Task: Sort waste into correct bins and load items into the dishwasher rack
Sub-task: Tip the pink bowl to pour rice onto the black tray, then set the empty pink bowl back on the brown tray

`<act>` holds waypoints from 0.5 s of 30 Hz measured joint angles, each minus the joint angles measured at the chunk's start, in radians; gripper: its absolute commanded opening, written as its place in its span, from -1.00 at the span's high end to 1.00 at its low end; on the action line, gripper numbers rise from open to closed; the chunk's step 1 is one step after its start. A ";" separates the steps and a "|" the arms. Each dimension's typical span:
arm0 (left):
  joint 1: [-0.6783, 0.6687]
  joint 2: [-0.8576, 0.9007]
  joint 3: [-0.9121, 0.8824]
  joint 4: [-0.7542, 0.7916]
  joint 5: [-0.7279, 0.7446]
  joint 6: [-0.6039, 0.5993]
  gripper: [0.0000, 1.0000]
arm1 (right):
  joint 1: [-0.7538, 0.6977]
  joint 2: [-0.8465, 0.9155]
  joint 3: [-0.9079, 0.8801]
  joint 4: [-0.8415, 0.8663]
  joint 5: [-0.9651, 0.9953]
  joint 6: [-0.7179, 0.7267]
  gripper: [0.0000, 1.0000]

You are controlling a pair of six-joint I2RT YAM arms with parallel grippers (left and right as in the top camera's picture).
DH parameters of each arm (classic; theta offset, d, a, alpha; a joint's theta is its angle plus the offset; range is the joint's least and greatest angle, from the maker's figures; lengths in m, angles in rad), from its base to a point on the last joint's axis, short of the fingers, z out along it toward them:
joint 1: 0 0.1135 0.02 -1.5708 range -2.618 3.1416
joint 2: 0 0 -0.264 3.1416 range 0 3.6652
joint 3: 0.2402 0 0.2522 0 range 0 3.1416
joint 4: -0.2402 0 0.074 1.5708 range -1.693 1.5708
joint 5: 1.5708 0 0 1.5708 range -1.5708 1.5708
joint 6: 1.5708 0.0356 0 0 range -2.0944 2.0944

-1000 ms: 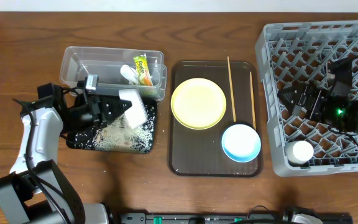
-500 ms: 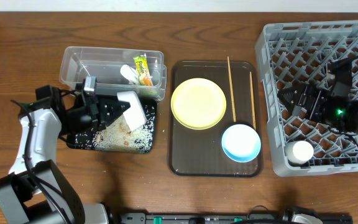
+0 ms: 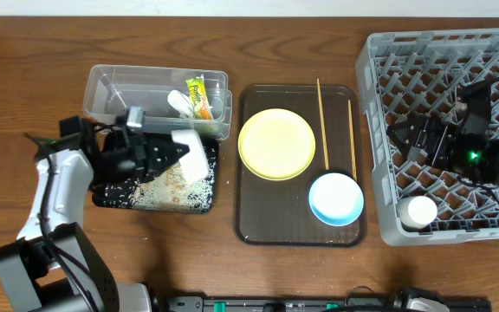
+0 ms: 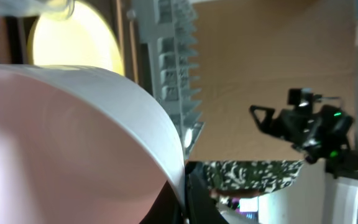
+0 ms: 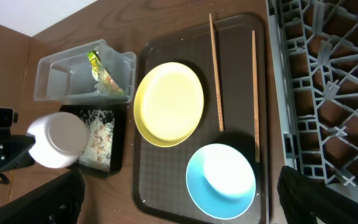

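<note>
My left gripper (image 3: 156, 156) is shut on the rim of the small white bowl (image 3: 191, 154) and holds it tipped over the black tray (image 3: 111, 196), where rice grains (image 3: 165, 184) lie. The bowl fills the lower left of the left wrist view (image 4: 73, 137) and shows in the right wrist view (image 5: 58, 138). The clear tub (image 3: 119, 91) holds the snack wrapper (image 3: 198, 95) and the white scrap (image 3: 178, 102). The yellow-green plate (image 3: 276, 144), the light-blue bowl (image 3: 336, 198) and two chopsticks (image 3: 322, 121) lie on the brown serving tray. My right gripper (image 3: 418, 139) is open and empty above the grey rack (image 3: 388, 78), which holds the white cup (image 3: 421, 211).
The brown serving tray (image 3: 258, 227) lies between the black tray and the rack. The clear tub touches the far edge of the black tray. Bare wooden table (image 3: 24, 61) lies to the far left and along the front.
My left gripper has shifted slightly right with the white bowl, which sits further over the black tray. The right arm has not moved.
</note>
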 measured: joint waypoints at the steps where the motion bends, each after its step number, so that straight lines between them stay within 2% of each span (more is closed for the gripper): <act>1: -0.006 0.000 0.000 0.000 -0.024 -0.012 0.88 | 0.000 0.000 0.000 0.000 0.003 0.000 -0.93; 5: -0.031 -0.004 0.000 -0.042 -0.090 -0.083 0.88 | 0.000 0.000 0.000 0.001 0.006 0.000 -0.93; 8: -0.106 -0.041 0.000 -0.047 -0.131 -0.137 0.88 | 0.000 0.000 0.000 0.007 0.007 0.000 -0.94; 12: -0.310 -0.151 0.000 0.010 -0.301 -0.258 0.88 | 0.000 0.000 0.000 0.016 0.007 0.000 -0.94; 15: -0.528 -0.208 0.000 0.099 -0.501 -0.373 0.88 | 0.000 0.000 0.000 0.023 0.013 0.000 -0.95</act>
